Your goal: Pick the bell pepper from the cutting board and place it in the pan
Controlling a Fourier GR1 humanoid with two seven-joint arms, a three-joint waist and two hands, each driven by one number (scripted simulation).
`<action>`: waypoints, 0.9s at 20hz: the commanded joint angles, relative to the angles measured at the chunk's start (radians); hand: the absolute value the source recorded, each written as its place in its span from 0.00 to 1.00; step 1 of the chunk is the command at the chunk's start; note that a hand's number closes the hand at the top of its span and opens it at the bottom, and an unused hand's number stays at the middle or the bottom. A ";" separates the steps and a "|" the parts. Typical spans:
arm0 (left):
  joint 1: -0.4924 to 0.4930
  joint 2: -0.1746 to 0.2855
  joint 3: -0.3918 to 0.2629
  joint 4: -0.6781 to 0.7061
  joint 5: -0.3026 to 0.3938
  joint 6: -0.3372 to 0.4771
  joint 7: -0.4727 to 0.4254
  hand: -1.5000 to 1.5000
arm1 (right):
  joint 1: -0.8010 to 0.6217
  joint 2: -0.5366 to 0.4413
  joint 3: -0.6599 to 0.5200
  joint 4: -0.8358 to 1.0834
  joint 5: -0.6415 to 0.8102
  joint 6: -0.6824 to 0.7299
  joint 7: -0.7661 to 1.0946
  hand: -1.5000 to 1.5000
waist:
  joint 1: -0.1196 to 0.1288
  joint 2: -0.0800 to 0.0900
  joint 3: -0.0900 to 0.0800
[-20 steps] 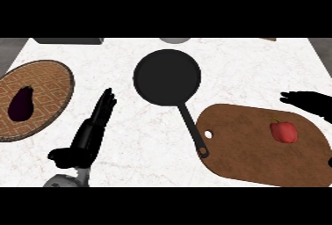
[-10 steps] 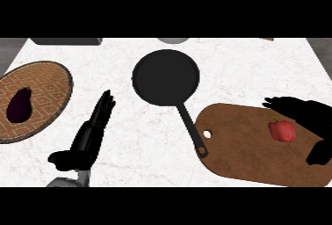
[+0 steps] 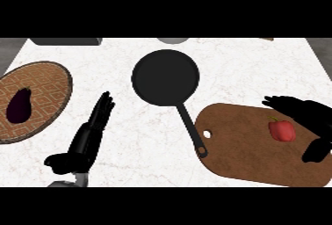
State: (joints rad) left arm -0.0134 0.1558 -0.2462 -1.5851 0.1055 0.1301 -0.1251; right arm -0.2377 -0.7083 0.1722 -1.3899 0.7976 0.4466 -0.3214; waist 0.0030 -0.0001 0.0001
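Right hand [image 3: 315, 119] just beside bell pepper [image 3: 281, 130]

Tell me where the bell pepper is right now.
In the head view, the bell pepper lies on the right part of the cutting board, right of the handle of the pan, with the open right hand arched beside it.

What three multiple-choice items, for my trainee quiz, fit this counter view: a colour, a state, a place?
1. The round long-handled frying pan is: A silver, B black, C red.
2. The robot's black left hand has fingers: A straight, holding nothing, B curled round the pan's handle, C balled up.
3. The red bell pepper lies: A in the pan, B in the left hand, C on the brown wooden cutting board.
Key: B, dark all over; A, stretched flat left of the pan; C, beside the open right hand.
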 commanded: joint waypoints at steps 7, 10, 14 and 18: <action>-0.025 -0.040 0.032 0.041 -0.047 -0.018 -0.005 0.50 | -0.066 0.080 -0.030 0.241 0.146 -0.075 -0.088 0.00 | 0.002 0.002 0.000; -0.079 -0.057 0.052 0.085 -0.042 -0.036 0.008 0.50 | -0.101 0.145 -0.017 0.275 0.192 -0.071 -0.046 0.00 | 0.001 0.002 0.000; -0.001 -0.069 -0.006 -0.074 -0.074 0.011 0.106 0.50 | -0.078 0.063 0.062 0.264 0.273 -0.089 -0.156 1.00 | 0.007 0.000 0.001; -0.024 -0.083 0.020 0.011 -0.082 -0.008 0.025 0.50 | -0.129 0.124 0.052 0.410 0.342 -0.217 -0.193 1.00 | 0.005 0.002 0.000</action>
State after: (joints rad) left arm -0.0478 0.0949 -0.2133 -1.5812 0.0500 0.1087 -0.0853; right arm -0.3666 -0.6104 0.2086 -1.0875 1.0747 0.3233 -0.4723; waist 0.0107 -0.0070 -0.0119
